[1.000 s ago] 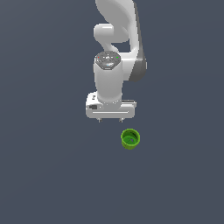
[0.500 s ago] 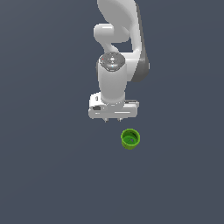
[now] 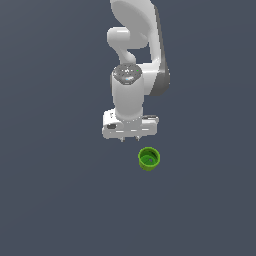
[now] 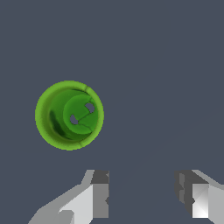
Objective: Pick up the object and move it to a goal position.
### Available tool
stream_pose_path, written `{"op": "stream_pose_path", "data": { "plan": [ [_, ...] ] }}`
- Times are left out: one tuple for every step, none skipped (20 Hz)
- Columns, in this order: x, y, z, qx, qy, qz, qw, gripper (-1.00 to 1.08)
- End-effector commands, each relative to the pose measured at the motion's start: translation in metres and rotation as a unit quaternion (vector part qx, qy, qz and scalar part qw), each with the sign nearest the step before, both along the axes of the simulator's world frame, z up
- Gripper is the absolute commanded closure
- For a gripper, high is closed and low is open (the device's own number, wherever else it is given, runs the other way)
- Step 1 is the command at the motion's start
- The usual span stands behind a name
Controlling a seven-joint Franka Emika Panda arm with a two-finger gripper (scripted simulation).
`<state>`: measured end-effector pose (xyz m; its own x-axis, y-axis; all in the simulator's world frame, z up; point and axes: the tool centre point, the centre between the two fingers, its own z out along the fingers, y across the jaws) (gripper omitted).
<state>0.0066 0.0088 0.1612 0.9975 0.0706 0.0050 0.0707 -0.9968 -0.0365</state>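
Green cup stands upright on the plain dark floor, a little below and to the right of the middle of the exterior view, with its opening up and nothing else near it. The white gripper hangs just above and to the left of it in that picture, near but not touching. In the wrist view the cup lies in the left half of the frame, while the two fingers show at the lower edge, set apart with bare floor between them, so the hand is open and holds nothing. In my judgement the main danger is the offset: the cup is not between the fingers but to one side of them. If the arm goes straight down from here, one finger could land on the thick rim, or push the wall from outside and tip or roll the cup away. It looks light and round, so a small side touch may be enough to move it. A second risk is closing too early or too high, so that the pads catch only the rim and the cup slips out during lifting. The goal position cannot be seen in either picture, so I cannot say how far the carry would be.
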Motion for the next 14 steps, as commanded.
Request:
{"op": "stream_pose_path", "data": {
  "plan": [
    [0.002, 0.002, -0.005, 0.006, -0.005, 0.013, 0.9999, -0.2],
    [0.003, 0.003, -0.007, 0.01, -0.008, 0.019, 0.9997, -0.2],
    [0.004, 0.005, -0.009, 0.013, -0.011, 0.026, 0.9995, -0.2],
    [0.005, 0.006, -0.012, 0.017, -0.014, 0.033, 0.9992, -0.2],
    [0.006, 0.007, -0.015, 0.021, -0.018, 0.04, 0.9988, -0.2],
    [0.007, 0.009, -0.017, 0.025, -0.022, 0.048, 0.9983, -0.2],
    [0.008, 0.01, -0.02, 0.029, -0.027, 0.057, 0.9976, -0.2],
    [0.009, 0.012, -0.023, 0.033, -0.031, 0.066, 0.9968, -0.2],
    [0.01, 0.013, -0.026, 0.038, -0.036, 0.075, 0.9958, -0.2],
    [0.012, 0.015, -0.029, 0.042, -0.042, 0.084, 0.9947, -0.2],
    [0.013, 0.017, -0.032, 0.047, -0.048, 0.093, 0.9934, -0.2],
    [0.014, 0.018, -0.035, 0.051, -0.053, 0.102, 0.9921, -0.2],
    [0.016, 0.02, -0.038, 0.055, -0.059, 0.111, 0.9906, -0.2],
    [0.017, 0.021, -0.04, 0.06, -0.065, 0.119, 0.9889, -0.2]
  ]
}}
